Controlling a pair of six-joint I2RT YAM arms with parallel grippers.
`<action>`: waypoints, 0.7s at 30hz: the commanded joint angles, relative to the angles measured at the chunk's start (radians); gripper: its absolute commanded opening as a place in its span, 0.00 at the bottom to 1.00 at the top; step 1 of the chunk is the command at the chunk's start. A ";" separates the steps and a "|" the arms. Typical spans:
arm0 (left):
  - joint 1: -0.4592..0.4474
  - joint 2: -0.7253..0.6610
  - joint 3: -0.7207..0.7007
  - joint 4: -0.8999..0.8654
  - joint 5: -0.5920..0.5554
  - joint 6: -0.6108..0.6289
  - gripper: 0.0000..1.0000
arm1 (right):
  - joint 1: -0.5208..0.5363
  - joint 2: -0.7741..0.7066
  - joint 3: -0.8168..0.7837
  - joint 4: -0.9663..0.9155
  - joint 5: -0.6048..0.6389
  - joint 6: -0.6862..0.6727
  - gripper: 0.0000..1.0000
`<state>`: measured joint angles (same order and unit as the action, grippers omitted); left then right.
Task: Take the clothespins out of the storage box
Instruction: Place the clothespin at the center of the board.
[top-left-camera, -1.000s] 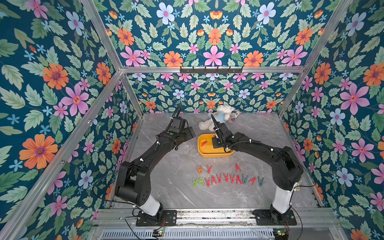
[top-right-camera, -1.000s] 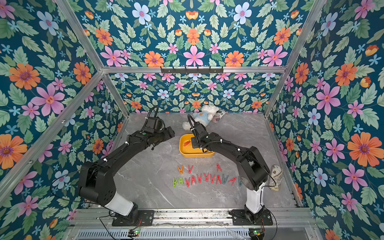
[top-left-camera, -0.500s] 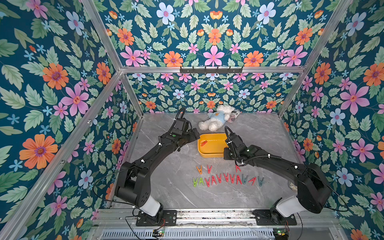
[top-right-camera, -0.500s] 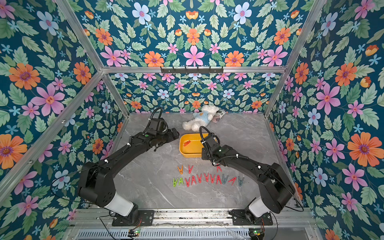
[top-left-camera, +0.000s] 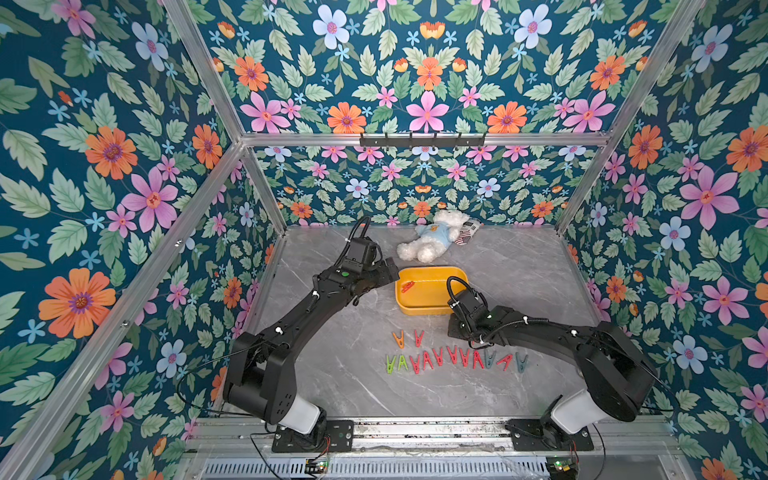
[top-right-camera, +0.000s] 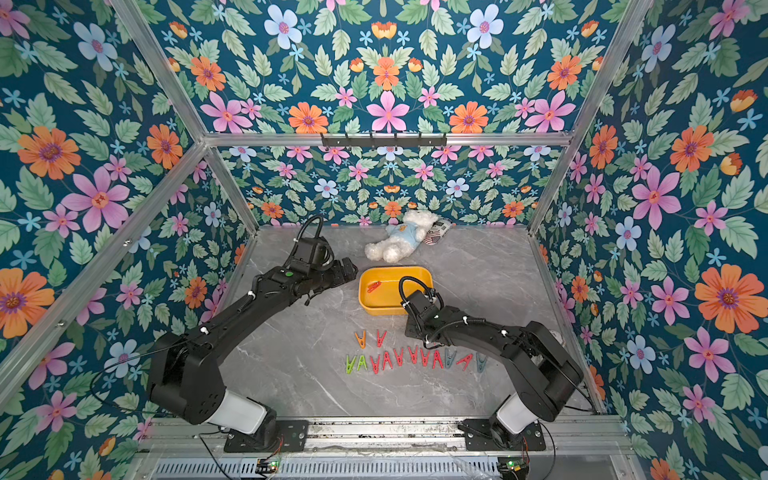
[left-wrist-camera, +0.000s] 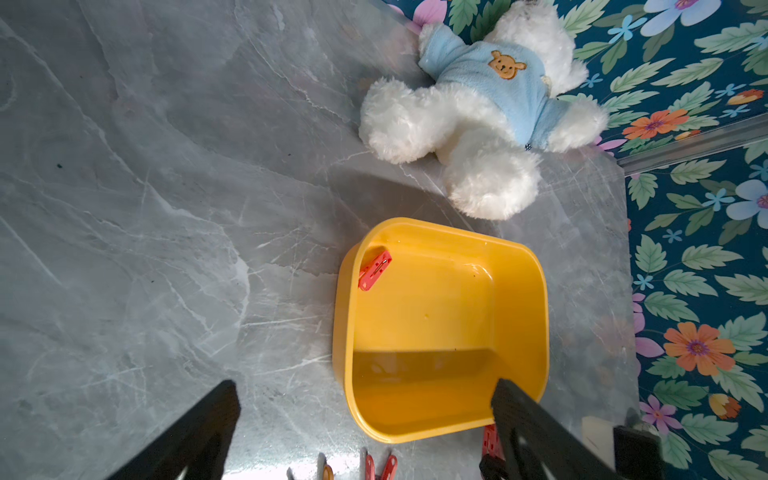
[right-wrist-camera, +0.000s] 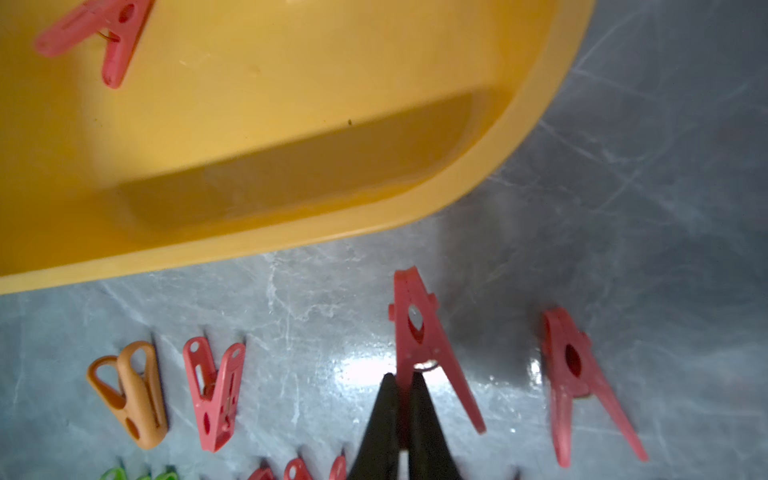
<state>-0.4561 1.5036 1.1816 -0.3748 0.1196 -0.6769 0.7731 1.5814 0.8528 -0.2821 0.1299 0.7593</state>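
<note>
1. The grey marbled table (top-left-camera: 519, 270) carries everything.
2. The storage box (top-left-camera: 428, 309) is a shallow, glossy yellow plastic tub. It is rectangular with rounded corners and a rolled rim, and open on top. It sits flat between the two grippers, directly ahead of the left gripper (left-wrist-camera: 365, 385) and just beyond the tips of the right gripper (right-wrist-camera: 402, 377).
3. A white plush bear (left-wrist-camera: 478, 137) in a pale blue sweater lies beyond the box from both grippers, near it but not touching.
4. A small striped item (top-left-camera: 467, 230) lies just beside the bear's head; its print is too small to read.
5. The left gripper hovers at the box's end with its black fingers spread wide, holding nothing.
6. The right gripper is pinched onto one leg of a red clothespin (right-wrist-camera: 409, 291), whose apex points toward the box. Whether that peg touches the table cannot be told.
7. The clothespins (right-wrist-camera: 212, 428) are small A-shaped plastic pegs with wire springs.
   - A lone red peg (left-wrist-camera: 374, 270) lies inside the box, against the wall on the left gripper's side.
   - An orange clothespin (right-wrist-camera: 129, 395) and a red one lie on the table to the right gripper's left.
   - Another red one lies to its right.
   - A row (top-left-camera: 454, 356) of green, red and grey-blue pegs lies behind it, toward the arm bases.
8. An orange bear-face patch (left-wrist-camera: 507, 64) is sewn on the sweater.
</note>
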 joint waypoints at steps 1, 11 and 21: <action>0.000 -0.009 -0.004 -0.022 -0.018 0.008 0.98 | 0.000 0.015 -0.009 0.021 -0.004 0.072 0.00; 0.000 -0.009 -0.013 -0.023 -0.013 0.010 0.98 | 0.001 0.036 -0.034 0.013 0.017 0.068 0.01; 0.000 0.000 -0.010 -0.024 -0.020 0.017 0.98 | 0.000 0.043 -0.034 0.009 0.034 0.051 0.18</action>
<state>-0.4561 1.5009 1.1656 -0.3969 0.1154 -0.6735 0.7738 1.6302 0.8196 -0.2516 0.1448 0.8078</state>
